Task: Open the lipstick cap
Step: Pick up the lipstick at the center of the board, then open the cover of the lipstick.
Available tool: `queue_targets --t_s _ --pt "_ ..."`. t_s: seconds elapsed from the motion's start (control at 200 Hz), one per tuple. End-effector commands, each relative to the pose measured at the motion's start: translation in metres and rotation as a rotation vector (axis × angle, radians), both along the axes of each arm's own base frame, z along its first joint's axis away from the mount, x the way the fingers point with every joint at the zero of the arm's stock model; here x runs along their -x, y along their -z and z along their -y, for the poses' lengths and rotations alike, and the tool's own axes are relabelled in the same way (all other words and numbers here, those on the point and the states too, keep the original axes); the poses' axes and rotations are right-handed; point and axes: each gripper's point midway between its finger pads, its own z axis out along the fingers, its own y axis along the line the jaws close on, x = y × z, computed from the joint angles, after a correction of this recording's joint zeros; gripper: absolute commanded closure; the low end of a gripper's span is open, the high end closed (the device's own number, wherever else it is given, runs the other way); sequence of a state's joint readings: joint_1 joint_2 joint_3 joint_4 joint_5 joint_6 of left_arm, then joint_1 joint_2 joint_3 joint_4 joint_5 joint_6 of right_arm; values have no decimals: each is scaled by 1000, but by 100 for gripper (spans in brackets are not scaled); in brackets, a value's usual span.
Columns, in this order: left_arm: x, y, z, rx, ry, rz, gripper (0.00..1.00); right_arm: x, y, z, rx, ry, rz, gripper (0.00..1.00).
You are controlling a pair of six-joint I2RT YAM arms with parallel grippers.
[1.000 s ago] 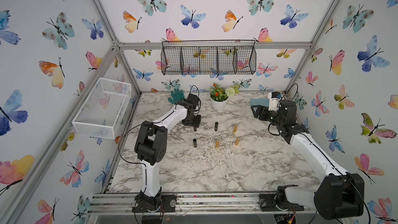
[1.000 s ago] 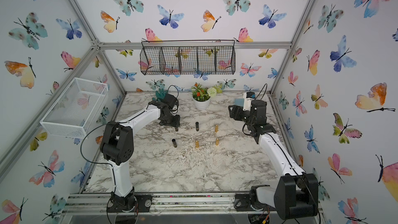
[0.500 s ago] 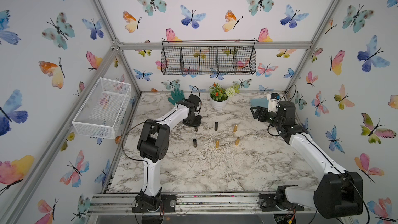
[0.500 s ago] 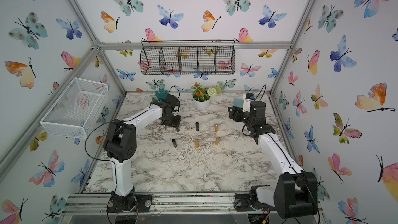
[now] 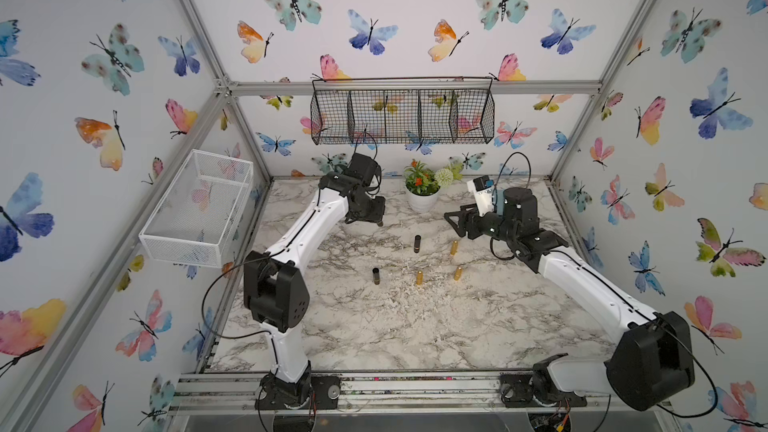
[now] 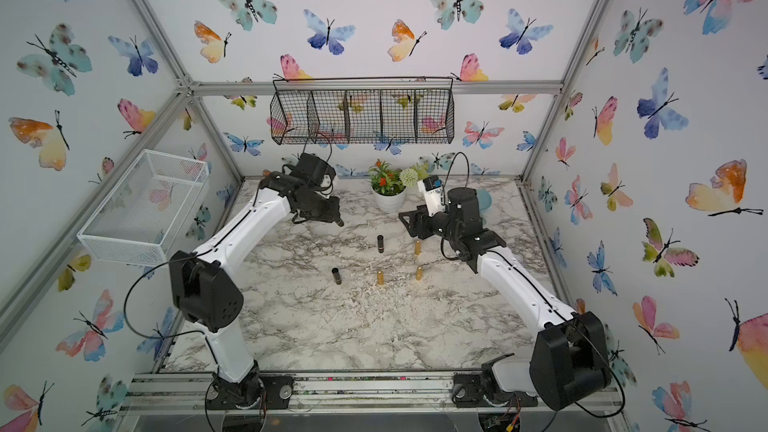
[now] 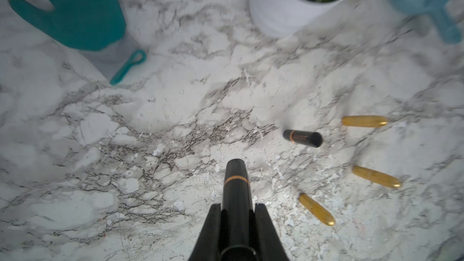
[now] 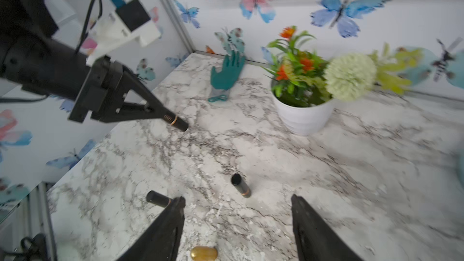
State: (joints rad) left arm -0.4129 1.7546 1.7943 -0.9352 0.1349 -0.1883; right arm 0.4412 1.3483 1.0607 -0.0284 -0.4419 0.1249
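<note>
Marble tabletop [image 5: 374, 326], black lipstick [image 7: 236, 171] tight in left pincer [image 7: 237, 208]

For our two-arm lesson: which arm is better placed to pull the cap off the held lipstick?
Right: the right pincer is open and empty, facing the lipstick clamped in the left pincer.

Both arms same build. left arm [image 5: 307, 226] and right arm [image 5: 590, 284]: glossy white link shells, thin black line running along each. Joint housings [image 5: 276, 297]: matte black, boxy, rounded ends, cluster of small holes on face. Thin black cable [image 5: 204, 305] loops off housing at 9 o'clock. left pincer [image 7: 237, 207] and right pincer [image 8: 237, 198]: black tapered triangular fingers, open-web frame. White wrist camera mount [image 5: 482, 197], blue connector at 12 o'clock. Black base blocks [image 5: 286, 388].
</note>
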Motion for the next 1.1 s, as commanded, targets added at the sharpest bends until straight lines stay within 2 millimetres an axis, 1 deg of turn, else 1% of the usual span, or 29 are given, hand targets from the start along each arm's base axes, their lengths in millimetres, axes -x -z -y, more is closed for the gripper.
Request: queue_targets --t_s 0.0,0.035,0.095,0.16,0.21,0.305,0.315,0.375,0.45,0.526,0.596,0.761,0.891,0.971,1.061,1.091 --pt "46 -27 -6 134 11 -47 92 23 -21 -29 -7 -174 97 34" --pt "56 -30 -4 173 28 -65 92 29 -22 -38 -5 -206 109 36" --pt "73 -33 -4 215 51 -82 92 42 -20 -59 22 -268 126 36" --pt "87 -36 -5 242 63 -88 92 60 -11 -83 87 -337 138 35" --pt "96 -39 -6 263 71 -83 93 71 -3 -96 129 -371 142 33" --pt "111 -48 -4 309 99 -80 93 84 7 -111 138 -412 150 32" --pt "115 -50 -1 331 115 -87 93 86 8 -113 139 -416 152 32" --pt "125 -59 3 373 144 -87 93 97 8 -122 140 -444 167 31" --pt "132 -66 4 403 158 -68 93 107 8 -131 150 -462 191 31" --pt "136 -69 3 417 167 -61 93 107 11 -134 164 -454 206 31" --pt "142 -68 6 436 186 -73 93 104 15 -136 184 -450 210 31" --pt "148 -59 7 443 197 -101 94 97 24 -141 203 -447 214 31" --pt "150 -56 7 442 201 -105 94 93 21 -146 191 -444 227 32" --pt "150 -54 7 441 202 -111 94 93 19 -150 183 -454 229 37" --pt "148 -51 7 436 199 -118 94 93 19 -154 184 -466 234 48" --pt "148 -49 7 432 200 -120 94 93 20 -155 186 -471 234 49"
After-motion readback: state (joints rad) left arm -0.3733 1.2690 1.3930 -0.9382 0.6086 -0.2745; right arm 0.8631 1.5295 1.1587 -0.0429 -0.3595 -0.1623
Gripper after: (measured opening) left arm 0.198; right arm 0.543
